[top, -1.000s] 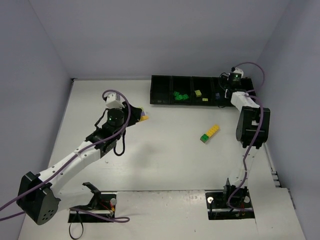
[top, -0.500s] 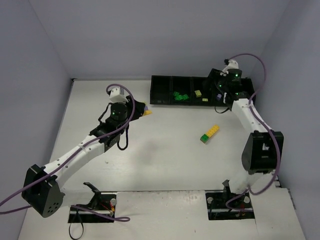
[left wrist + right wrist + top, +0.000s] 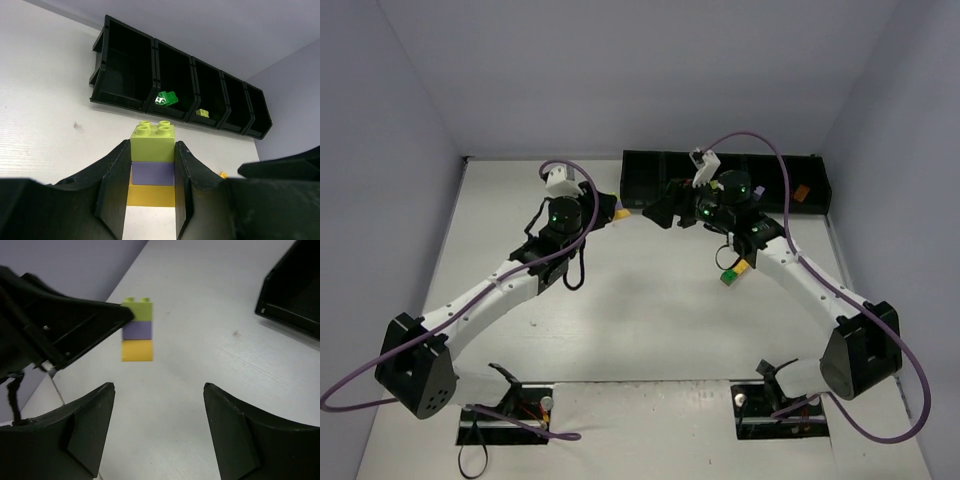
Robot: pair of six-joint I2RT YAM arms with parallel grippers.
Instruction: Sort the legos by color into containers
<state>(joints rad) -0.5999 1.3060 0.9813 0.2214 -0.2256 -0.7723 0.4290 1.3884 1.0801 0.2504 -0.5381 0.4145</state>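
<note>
My left gripper is shut on a stack of three legos: lime green on top, lavender in the middle, yellow at the bottom. It holds the stack above the table, just left of the black tray. In the top view the left gripper faces my right gripper, which is open and empty. The right wrist view shows the stack ahead of the open right gripper. Dark green bricks lie in the tray's second compartment and a lime brick in the third.
A yellow and green stack lies on the table under the right arm. An orange-brown brick shows in the tray's right end compartment. The tray's corner is at the upper right of the right wrist view.
My right arm has swung left from the tray's right end to face the left gripper. My left gripper has moved up and right with the stack.
</note>
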